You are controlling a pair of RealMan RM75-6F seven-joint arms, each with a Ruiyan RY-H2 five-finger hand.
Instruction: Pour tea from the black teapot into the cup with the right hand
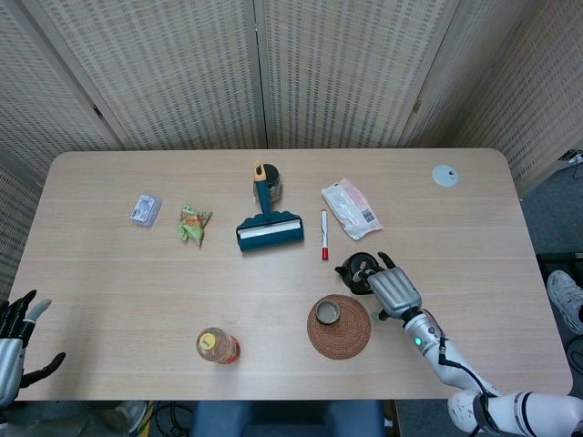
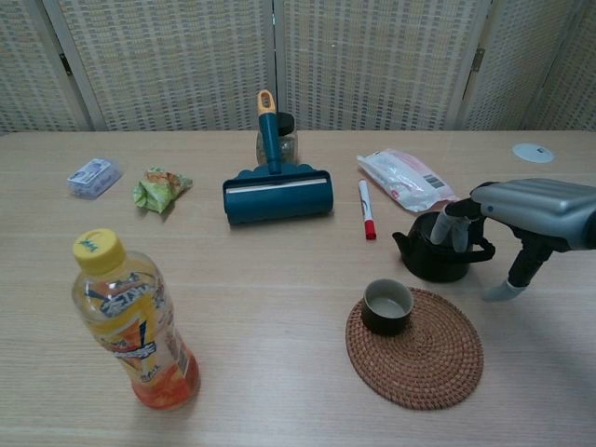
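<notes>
Small black teapot point(image 1: 358, 271) point(image 2: 436, 253) sits right of centre on the light wooden tabletop point(image 1: 118, 273) point(image 2: 279, 279), just behind the round woven coaster point(image 1: 351, 335) point(image 2: 433, 358) carrying the dark ceramic cup point(image 1: 327, 313) point(image 2: 386, 305). Right hand point(image 1: 392, 287) point(image 2: 521, 209) is over the teapot's handle side, fingers point(image 2: 449, 228) dipping onto its top, thumb apart; whether it grips, cannot tell. Left hand point(image 1: 16, 339) hangs off the near-left corner, fingers spread, holding nothing.

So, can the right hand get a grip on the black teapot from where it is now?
Probably yes. The right hand is already over the teapot, fingers reaching down at its top, and nothing stands between them. The cup sits clear in front.
</notes>
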